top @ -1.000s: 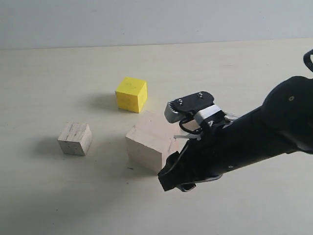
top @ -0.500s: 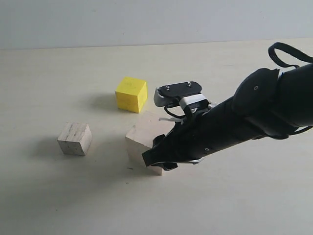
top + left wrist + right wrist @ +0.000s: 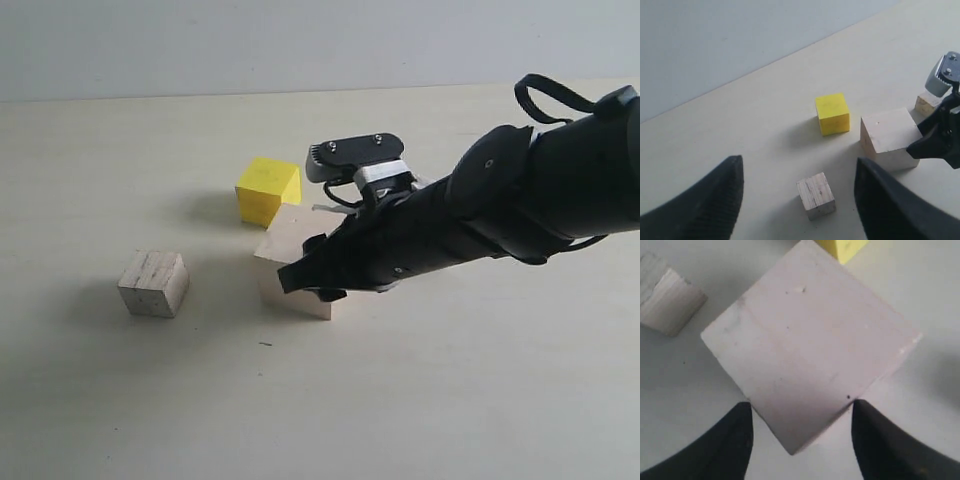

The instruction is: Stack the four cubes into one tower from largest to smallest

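Pale wood fills the right wrist view. The block (image 3: 810, 355) lies diagonal to the right gripper (image 3: 310, 280), with one corner pinched between its part-shut jaws. It rests on the worktop (image 3: 450, 400) near the middle. The yellow cube (image 3: 268, 188) is just behind it, the medium cube (image 3: 153, 283) well off to the left, and the smallest cube (image 3: 927, 103) beyond the right arm.

The step looks like a shift and turn of this block, already gripped, on the worktop. To lift it well, the wrist should likely turn until the jaws face two flat opposite sides. A grip across corners would probably twist the block. Any new descent should be straight and centred, so the far jaw does not nudge the yellow cube. The left gripper (image 3: 797, 165) hangs back, jaws wide and empty.
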